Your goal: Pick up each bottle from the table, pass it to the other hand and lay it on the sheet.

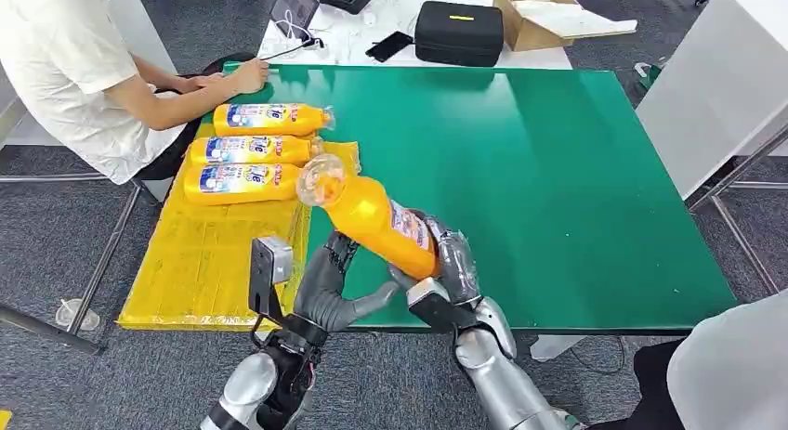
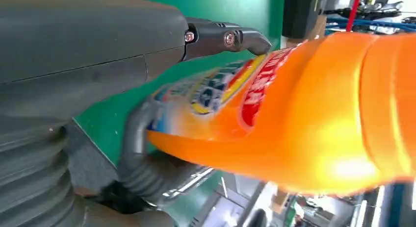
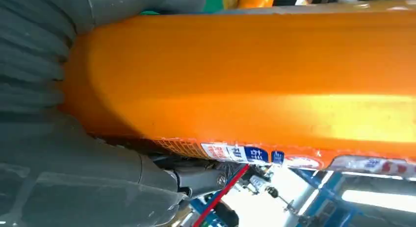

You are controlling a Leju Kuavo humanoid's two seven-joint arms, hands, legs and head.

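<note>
Three bottles lie on the yellow sheet, far left. Right hand grips a fourth orange bottle above the tabletop; left hand spread beside it.

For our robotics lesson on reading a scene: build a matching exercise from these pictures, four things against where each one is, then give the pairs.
Things:
1. orange bottle
2. three bottles
3. black case
4. person's hand

Places:
A. on the white table beyond the green one
B. lying on the yellow sheet
C. at the green table far edge
D. in the right hand

Pairs: 1-D, 2-B, 3-A, 4-C
</note>
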